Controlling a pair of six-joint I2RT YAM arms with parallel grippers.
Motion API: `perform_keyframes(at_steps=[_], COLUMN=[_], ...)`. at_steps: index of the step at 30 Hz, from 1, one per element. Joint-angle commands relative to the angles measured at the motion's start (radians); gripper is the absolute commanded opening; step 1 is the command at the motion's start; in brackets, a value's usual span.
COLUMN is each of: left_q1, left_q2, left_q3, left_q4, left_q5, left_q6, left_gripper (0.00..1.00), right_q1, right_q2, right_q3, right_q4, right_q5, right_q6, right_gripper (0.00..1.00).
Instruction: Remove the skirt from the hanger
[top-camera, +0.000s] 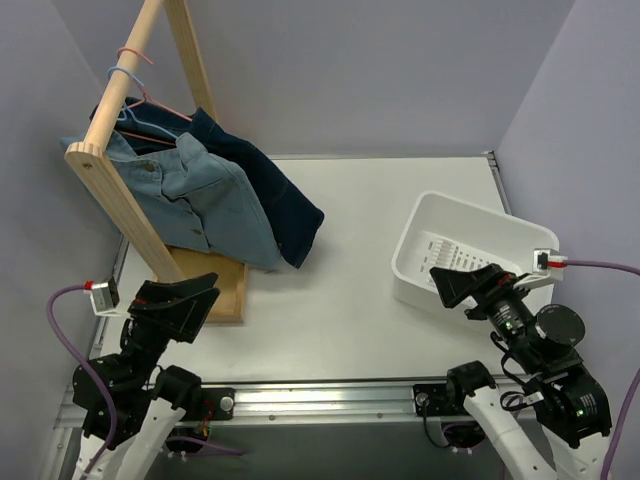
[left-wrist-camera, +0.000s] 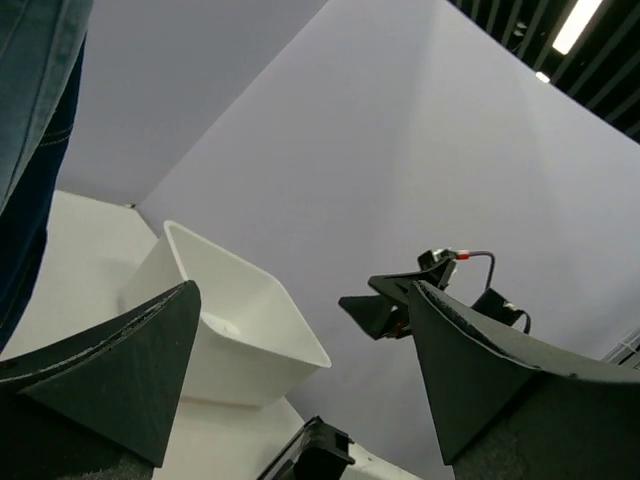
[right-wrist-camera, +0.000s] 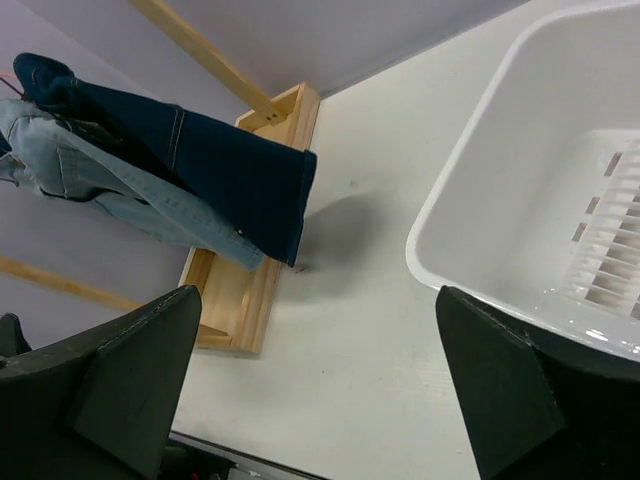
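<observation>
Left gripper: my fingers stand spread, with nothing between them, high above the near edge of the table just beside the wooden rack. Right gripper: fingers likewise spread and holding nothing, poised at the near rim of the white basket.

Skirt: I take the dark denim piece to be the task's garment. It hangs from the rack's rail on the side toward the basket, partly behind a pale denim shirt. Its hem is near the tabletop; whether it touches I cannot tell. Two hooks, pink and blue, loop the rail. Which one carries the skirt is hidden by cloth.

Step in hand, as I judge it: the approach. It would go best if my left gripper pinched the dark cloth high, near the waistband, not at the loose hem, and drew it sideways off the hanger's arm. My right gripper could steady the hanger so the shirt and rack do not follow.
</observation>
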Motion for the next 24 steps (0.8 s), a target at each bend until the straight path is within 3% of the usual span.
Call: perform_keyframes(at_steps=[1,4,7,10,15,18,19,20,24], left_q1=[0.008,0.008,0.006,0.006,0.008,0.008,0.008,0.008,0.008], left_q2=[-0.058,-0.065,-0.054,-0.072,-0.037,0.032,0.087,0.087,0.210], left_q3=[0.010,0.021,0.047,-0.002,0.019,0.104,0.193,0.194,0.349], left_q4=[-0.160,-0.297,-0.350,-0.171,-0.202,-0.362,-0.538,-0.540,-0.864], left_q5=[0.004,-0.044,0.025,0.078,0.077,0.089,0.054,0.054,-0.062], left_q6=[0.009,-0.122,-0.175,-0.186,-0.194,-0.094,-0.007,-0.006,0.153], left_gripper=[0.94,0.94,0.94,0.94,0.94,0.94,0.94,0.94,0.94], right_q1=[-0.002,-0.002,-0.002,-0.002,-0.002,-0.002,-0.002,-0.002,0.005], right_q2=[0.026,0.047,0.069,0.122,0.288,0.403,0.465,0.466,0.567], right_q3=[0.043,0.080,0.117,0.131,0.108,0.132,0.159,0.160,0.238], right_q4=[-0.001,-0.038,-0.061,-0.094,-0.095,-0.055,0.018,0.019,0.143], right_q5=[0.087,0.142,0.184,0.204,0.187,0.117,0.069,0.049,-0.058], right_q6=[-0.034,-0.029,-0.077,-0.100,-0.126,-0.143,-0.153,-0.153,-0.152], right_gripper=[1.00,1.00,1.00,1.00,1.00,0.99,0.97,0.96,0.95])
